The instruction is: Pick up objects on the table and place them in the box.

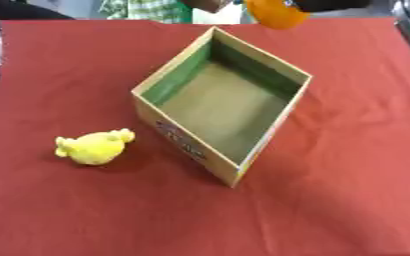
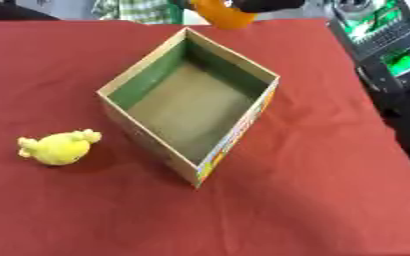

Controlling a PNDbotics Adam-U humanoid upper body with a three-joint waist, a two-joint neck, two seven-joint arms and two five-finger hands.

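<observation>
- Box (image 1: 222,107): we see an open cardboard box at the centre of the frame, turned cornerwise on a red tablecloth (image 1: 348,200), green on its inner walls, nothing inside.
- Yellow soft toy (image 1: 93,147) lies on the cloth at the lower left, near the box's left wall but apart from it.
- Orange round thing (image 1: 277,14) is held up in the air at the top edge, just beyond the box's far corner.
- Our right hand (image 2: 265,4) shows as a dark shape at the top edge, over the orange thing; we cannot tell how its fingers stand.
- Our left hand shows only in part, at the left edge.
</observation>
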